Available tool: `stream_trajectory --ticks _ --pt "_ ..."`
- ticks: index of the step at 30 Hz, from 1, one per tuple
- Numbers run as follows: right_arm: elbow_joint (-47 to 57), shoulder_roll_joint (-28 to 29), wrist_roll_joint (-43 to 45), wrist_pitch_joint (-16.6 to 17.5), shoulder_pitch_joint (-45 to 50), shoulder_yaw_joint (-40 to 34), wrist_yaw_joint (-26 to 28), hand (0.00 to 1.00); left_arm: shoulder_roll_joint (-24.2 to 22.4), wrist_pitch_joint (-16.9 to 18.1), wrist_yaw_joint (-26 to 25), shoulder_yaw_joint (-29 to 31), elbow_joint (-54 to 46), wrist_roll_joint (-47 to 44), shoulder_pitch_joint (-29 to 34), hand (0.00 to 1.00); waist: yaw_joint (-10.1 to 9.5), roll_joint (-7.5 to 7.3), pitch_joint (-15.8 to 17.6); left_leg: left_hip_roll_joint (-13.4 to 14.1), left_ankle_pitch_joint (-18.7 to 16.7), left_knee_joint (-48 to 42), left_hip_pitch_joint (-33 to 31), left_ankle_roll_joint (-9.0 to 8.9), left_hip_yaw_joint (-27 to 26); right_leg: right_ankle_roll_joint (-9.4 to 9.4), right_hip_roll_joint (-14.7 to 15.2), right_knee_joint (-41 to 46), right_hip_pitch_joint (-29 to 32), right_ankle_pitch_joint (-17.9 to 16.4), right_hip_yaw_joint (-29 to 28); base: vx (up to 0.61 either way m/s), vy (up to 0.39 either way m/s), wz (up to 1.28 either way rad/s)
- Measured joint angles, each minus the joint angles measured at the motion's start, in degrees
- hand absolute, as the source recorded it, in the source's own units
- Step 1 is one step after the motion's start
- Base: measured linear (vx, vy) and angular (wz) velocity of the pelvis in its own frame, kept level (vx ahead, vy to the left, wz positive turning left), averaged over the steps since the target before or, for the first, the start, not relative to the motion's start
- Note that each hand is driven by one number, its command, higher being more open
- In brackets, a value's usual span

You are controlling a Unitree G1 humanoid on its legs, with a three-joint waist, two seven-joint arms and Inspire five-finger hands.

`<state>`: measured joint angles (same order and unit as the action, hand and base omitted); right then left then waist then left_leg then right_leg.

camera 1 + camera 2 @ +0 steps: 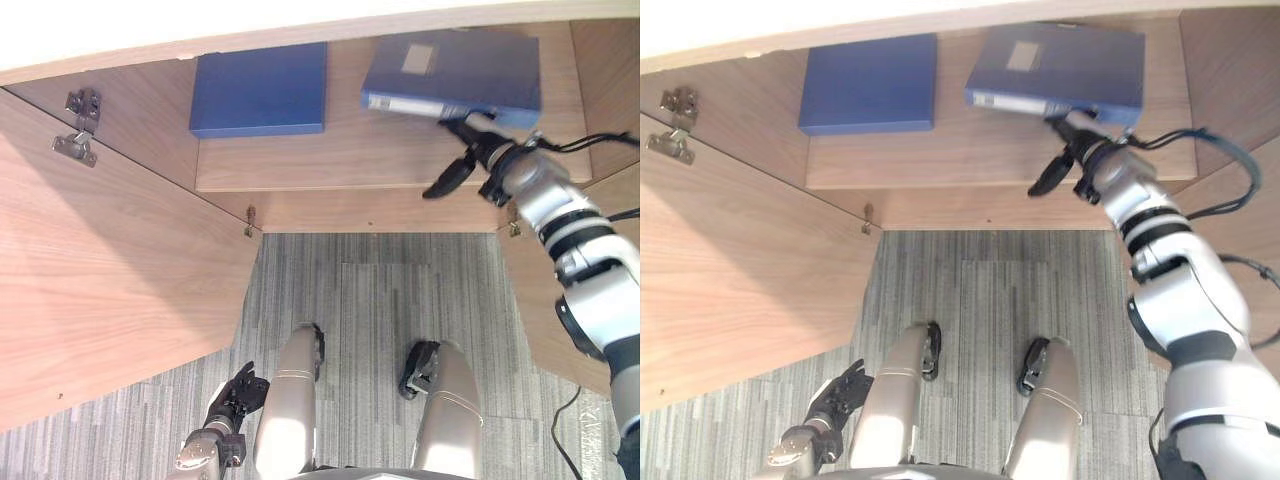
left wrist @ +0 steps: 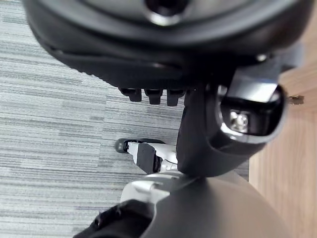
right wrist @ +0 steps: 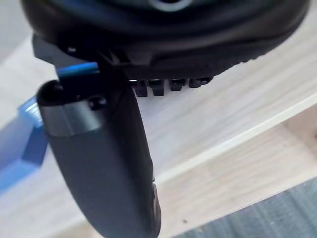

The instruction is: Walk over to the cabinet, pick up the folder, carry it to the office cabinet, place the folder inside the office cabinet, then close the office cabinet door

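- Folder (image 1: 455,70) lies on cabinet shelf (image 1: 350,160), 1 o'clock.
- Right hand (image 1: 482,150) open, fingertips at its near edge, thumb clear.
- Push it fully in, back out straight, then door (image 1: 100,270) at 9 o'clock.

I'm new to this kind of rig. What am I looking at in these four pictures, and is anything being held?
This is a two-legged humanoid robot with fingered hands. Two pictures come from its head camera, looking down at an open cabinet shelf; two come from cameras on its wrists. There you see two blue folders: a plain folder to the left, a labelled folder to the right. The right hand is at the labelled folder's near edge; it is open and not gripping. The left hand hangs relaxed and empty over grey carpet.
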<state>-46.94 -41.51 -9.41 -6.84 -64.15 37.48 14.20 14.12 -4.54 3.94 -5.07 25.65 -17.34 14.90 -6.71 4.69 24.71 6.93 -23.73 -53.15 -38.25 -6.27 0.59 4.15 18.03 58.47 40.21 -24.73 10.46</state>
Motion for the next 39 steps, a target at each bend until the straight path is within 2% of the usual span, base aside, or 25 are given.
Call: stream_trajectory --ticks 4,6,10,15,19,23,25,26,27,28,29,30,31,33,35,36,37,39 --pt "12.6 -5.7 0.2 1.9 4.9 5.1 4.7 1.00 0.1 0.0 0.5 1.6 -0.6 0.6 0.9 1.00 1.10 -1.00 0.1 0.4 0.2 2.5 2.5 0.20 -1.6 0.22 -0.2 -2.5 -1.6 1.1 0.0 0.03 0.017 -0.14" --pt "14.8 -7.0 0.8 3.3 5.1 7.2 7.3 1.00 0.2 0.3 0.9 2.1 -0.8 0.7 0.9 1.00 1.44 -1.21 0.2 0.8 0.2 3.7 3.7 0.26 -2.1 0.20 -0.6 -3.9 -2.6 1.7 0.3 0.04 0.015 -0.19" --pt "15.3 -8.2 2.8 4.3 4.8 9.3 11.1 1.00 0.6 0.8 1.7 2.7 -0.8 1.0 0.8 1.00 1.51 -1.94 0.4 0.9 0.6 6.3 6.5 0.51 -2.9 0.31 -0.7 -6.4 -5.1 2.7 1.0 0.04 -0.002 -0.07" --pt "15.1 -8.2 2.8 4.6 3.7 10.0 11.8 1.00 -1.0 0.9 1.7 4.3 -0.6 1.0 0.5 1.00 1.38 -2.06 0.4 1.1 1.4 8.8 8.3 0.77 -4.3 0.16 -0.7 -8.9 -6.1 4.4 1.7 0.05 0.007 -0.10" --pt "14.4 -5.4 2.5 4.6 3.8 11.2 11.4 1.00 -1.3 1.3 1.4 4.5 0.3 1.0 -0.3 1.00 1.46 -2.07 0.4 2.2 1.6 11.4 12.1 0.80 -5.3 0.08 -2.3 -12.3 -9.4 5.4 1.9 0.05 -0.003 -0.21" --pt "14.4 2.6 2.2 4.9 4.7 11.2 9.6 1.00 -3.6 1.6 0.8 6.7 4.0 0.9 -1.6 1.00 1.12 -2.14 0.3 5.1 2.3 13.7 18.0 0.53 -7.7 -1.03 -6.7 -18.4 -13.8 8.8 0.7 0.09 0.019 -0.68" --pt "14.4 6.1 2.7 5.1 7.0 10.7 7.8 1.00 -4.3 2.0 0.4 6.7 6.8 1.0 -3.5 1.00 0.65 -2.39 0.0 4.9 3.3 13.3 20.7 0.83 -5.5 -1.33 -9.0 -21.9 -16.8 10.3 -1.3 0.10 0.053 -0.85" --pt "14.2 8.9 2.8 5.5 10.2 9.2 6.9 1.00 -5.1 2.6 0.4 6.8 9.5 1.0 -5.1 1.00 0.35 -2.89 -0.3 3.6 5.5 9.8 20.9 1.62 -1.6 -1.95 -10.1 -24.6 -19.2 11.6 -3.2 0.10 0.133 -0.93" --pt "11.7 14.3 3.1 6.1 16.1 4.5 6.0 1.00 -5.1 3.7 1.0 8.6 13.7 0.9 -7.5 1.00 -0.48 -5.73 -2.8 -0.1 2.7 7.0 17.2 1.04 5.2 -1.50 -9.9 -27.2 -20.1 12.2 -7.0 0.10 0.144 -0.94" --pt "10.1 16.6 3.8 6.5 18.6 1.8 5.4 1.00 -4.8 4.4 1.0 8.5 15.9 1.3 -8.9 1.00 -0.37 -6.51 -3.8 -1.2 2.0 13.1 17.8 0.68 7.8 -0.81 -10.0 -28.7 -20.6 12.8 -7.9 0.08 0.150 -0.76" --pt "8.7 18.5 4.9 6.9 21.1 -0.8 5.1 1.00 -4.9 4.6 0.5 8.5 18.2 1.8 -10.5 1.00 -0.35 -6.54 -4.7 -1.4 3.4 20.3 19.4 0.35 9.8 -0.61 -10.3 -29.9 -21.3 13.4 -8.3 0.11 0.151 -0.71" --pt "6.5 22.0 6.4 7.5 26.3 -6.5 3.8 1.00 -5.0 4.7 1.1 8.1 22.6 2.2 -13.4 1.00 -0.37 -6.51 -5.5 -1.0 8.2 26.0 22.1 -0.38 10.1 0.42 -11.4 -31.7 -23.1 14.2 -10.5 0.13 0.219 -0.91" --pt "5.4 26.0 7.5 7.5 32.6 -12.0 2.0 1.00 -4.8 4.7 0.8 8.0 26.2 3.1 -15.0 1.00 0.65 -8.13 -7.9 -1.5 9.3 26.7 23.3 0.59 8.3 1.91 -11.3 -34.8 -24.1 16.1 -12.9 0.14 0.222 -1.05" --pt "5.0 29.4 8.7 7.5 39.8 -17.4 0.5 1.00 -5.0 5.0 0.3 8.9 29.4 4.7 -15.3 1.00 2.52 -9.01 -10.3 -1.8 9.2 28.0 26.1 0.58 5.3 3.12 -11.3 -39.9 -26.7 18.8 -16.1 0.15 0.222 -0.99" --pt "5.1 32.9 9.5 7.5 48.6 -26.7 -2.8 1.00 -5.7 5.1 0.0 11.3 32.3 7.6 -15.0 1.00 4.44 -9.03 -12.3 -1.9 9.1 30.2 31.6 0.85 0.6 3.83 -11.5 -44.8 -29.4 22.8 -21.4 0.10 0.242 -1.46" --pt "5.2 33.5 9.5 7.5 50.5 -29.1 -3.9 1.00 -6.0 5.1 -0.3 11.8 32.8 8.3 -14.8 1.00 4.84 -8.73 -13.1 -1.9 9.0 30.8 32.6 1.09 -0.6 3.86 -11.7 -45.3 -29.4 23.5 -22.7 0.08 0.208 -1.63" --pt "6.1 34.1 9.6 7.5 54.9 -34.5 -6.4 1.00 -7.2 5.3 -1.1 13.4 33.5 9.6 -13.9 1.00 6.02 -7.52 -14.7 -1.8 8.3 31.8 35.3 2.37 -3.4 4.32 -12.3 -45.8 -29.4 24.3 -25.3 0.07 0.125 -1.27" --pt "6.9 34.5 9.8 7.5 58.7 -39.1 -10.1 1.00 -7.9 5.3 -2.6 14.6 35.0 11.3 -13.6 1.00 7.19 -5.98 -15.5 -1.4 7.6 32.0 38.3 3.49 -7.1 4.77 -13.1 -44.8 -29.4 24.7 -26.2 0.06 0.090 -1.36"
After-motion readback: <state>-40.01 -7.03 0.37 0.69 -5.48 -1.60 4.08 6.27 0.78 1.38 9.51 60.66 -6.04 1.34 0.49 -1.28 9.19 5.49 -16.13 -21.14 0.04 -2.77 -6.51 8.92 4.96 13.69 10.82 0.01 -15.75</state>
